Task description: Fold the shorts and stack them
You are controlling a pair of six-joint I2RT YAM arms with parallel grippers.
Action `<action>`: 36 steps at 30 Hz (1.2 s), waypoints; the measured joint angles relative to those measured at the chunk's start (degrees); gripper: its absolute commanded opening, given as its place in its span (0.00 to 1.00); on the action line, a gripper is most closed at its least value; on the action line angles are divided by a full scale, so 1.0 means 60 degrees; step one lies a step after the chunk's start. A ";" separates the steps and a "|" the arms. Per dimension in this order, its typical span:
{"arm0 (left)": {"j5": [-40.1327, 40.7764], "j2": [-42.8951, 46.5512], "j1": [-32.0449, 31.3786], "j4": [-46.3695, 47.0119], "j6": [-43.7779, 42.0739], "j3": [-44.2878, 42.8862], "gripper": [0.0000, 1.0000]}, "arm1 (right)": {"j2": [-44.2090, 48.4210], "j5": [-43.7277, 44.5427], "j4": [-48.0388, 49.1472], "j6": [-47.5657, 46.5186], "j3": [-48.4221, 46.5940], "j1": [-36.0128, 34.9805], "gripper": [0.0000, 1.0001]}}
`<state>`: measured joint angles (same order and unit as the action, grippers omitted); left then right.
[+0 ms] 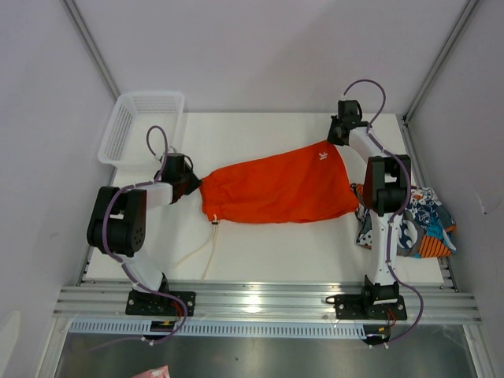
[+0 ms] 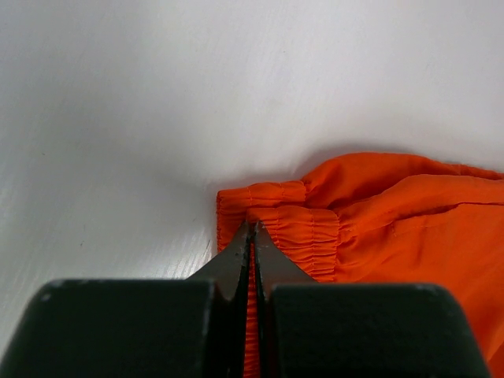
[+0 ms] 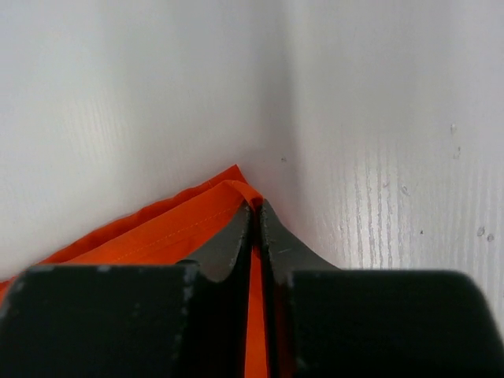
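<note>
Left gripper (image 2: pixel 252 233) pinched tight on the gathered waistband of the orange shorts (image 1: pixel 276 189). Right gripper (image 3: pixel 256 211) pinched on their far hem corner. Shorts lie spread across the table (image 1: pixel 315 256) between my hands. Printed shorts (image 1: pixel 425 228) bunched at the right edge.

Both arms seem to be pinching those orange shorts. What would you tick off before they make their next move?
1. Left gripper shut on the waistband of the plain bright orange cloth shorts: ok.
2. Right gripper shut on their opposite corner: ok.
3. Both cloth layers caught in each gripper: cannot tell.
4. White drawstring tucked away: not ok, it trails toward the near edge of the white table.
5. Crumpled blue, teal, orange and white printed shorts out of the fold's way: ok, heaped at the right edge.
</note>
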<state>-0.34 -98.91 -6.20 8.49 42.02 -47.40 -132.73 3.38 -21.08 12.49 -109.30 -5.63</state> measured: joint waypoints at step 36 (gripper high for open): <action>-0.0659 0.3166 0.0120 -0.0721 -0.0226 0.1836 0.74 | 0.2688 -0.7413 0.4805 0.3949 0.4481 -0.4608 0.00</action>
<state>-4.29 -79.92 -5.48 4.16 40.66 -36.38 -116.60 -41.10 7.75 36.18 -82.41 -33.28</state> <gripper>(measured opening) 0.736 0.003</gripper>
